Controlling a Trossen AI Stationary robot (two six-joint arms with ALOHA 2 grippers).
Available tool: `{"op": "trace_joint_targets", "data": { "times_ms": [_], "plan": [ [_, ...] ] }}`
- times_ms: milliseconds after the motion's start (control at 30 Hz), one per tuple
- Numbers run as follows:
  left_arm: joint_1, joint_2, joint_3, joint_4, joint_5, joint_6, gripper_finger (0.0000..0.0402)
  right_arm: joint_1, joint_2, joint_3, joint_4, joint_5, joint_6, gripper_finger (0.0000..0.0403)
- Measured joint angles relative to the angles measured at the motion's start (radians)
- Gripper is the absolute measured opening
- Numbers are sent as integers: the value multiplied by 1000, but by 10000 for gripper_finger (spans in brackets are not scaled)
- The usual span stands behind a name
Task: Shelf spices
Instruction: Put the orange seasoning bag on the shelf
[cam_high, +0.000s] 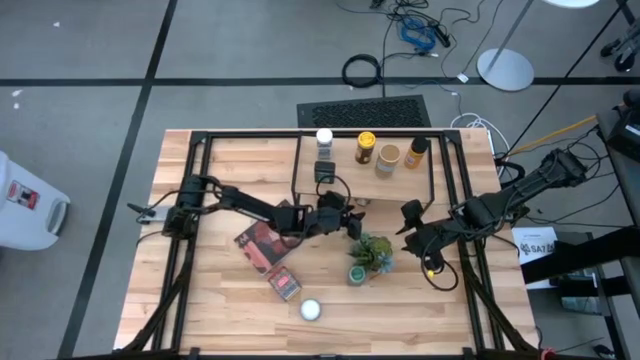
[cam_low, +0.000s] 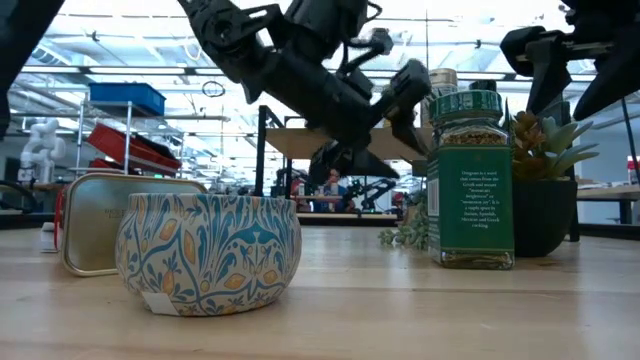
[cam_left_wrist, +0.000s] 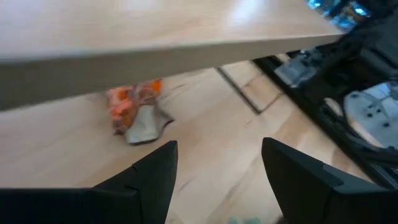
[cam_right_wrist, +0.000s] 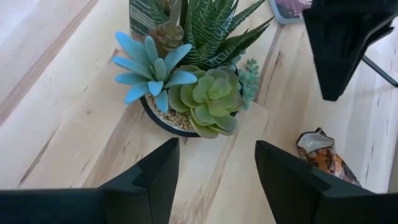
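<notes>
Beside the plant, upright green-topped jar

Both arms are black, jointed links with thin cables looped along them; behind each pincer sits a blocky wrist, and the fingers are matte wedges (broad, flat-faced).

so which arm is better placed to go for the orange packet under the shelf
Probably the left. The left gripper is open and aimed at the orange packet lying under the shelf. The right gripper, also open, faces the potted plant, with the packet off to one side.
</notes>
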Motion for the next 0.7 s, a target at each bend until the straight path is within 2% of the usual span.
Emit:
{"op": "trace_joint_targets", "data": {
  "times_ms": [167, 333, 400, 567, 700],
  "plan": [
    [17, 61, 20, -4, -14, -24, 242, 0, 0, 0, 2, 4, 8, 199],
    [25, 134, 96, 9, -36, 0, 242, 0, 0, 0, 3, 1, 27, 199],
    [26, 157, 133, -25, -59, 52, 242, 0, 0, 0, 4, 0, 34, 199],
    [29, 185, 236, -243, -78, 99, 254, 0, 0, 0, -1, -5, 34, 199],
    [30, 181, 255, -277, -101, 97, 275, 0, 0, 0, 1, -5, 36, 199]
  ]
}}
